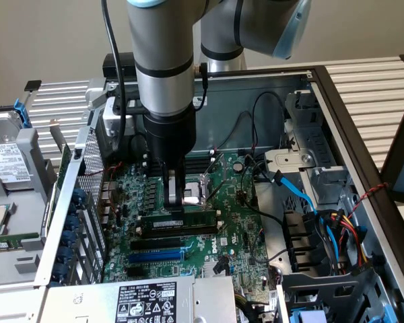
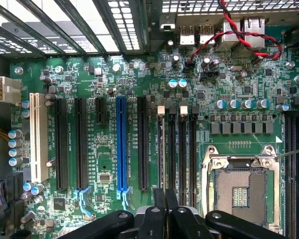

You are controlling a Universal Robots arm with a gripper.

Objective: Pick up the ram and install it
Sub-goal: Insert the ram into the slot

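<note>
The ram [image 1: 183, 220], a thin green stick with a white label, stands on edge in the black memory slot farthest in its group from the CPU socket [image 1: 198, 191] on the motherboard. My gripper [image 1: 176, 202] comes straight down on it, fingers shut on its top edge near the middle. In the wrist view the ram [image 2: 161, 149] appears edge-on as a narrow line running away from the closed gripper [image 2: 165, 198], level with the neighbouring black slots [image 2: 182, 149] and their white end clips.
An empty black slot [image 1: 175, 231] and the blue expansion slot [image 1: 155, 256] lie just in front of the ram. Blue and black cables [image 1: 299, 192] crowd the exterior view's right. Metal case walls [image 1: 60, 215] surround the board; a power supply [image 1: 145, 299] sits in front.
</note>
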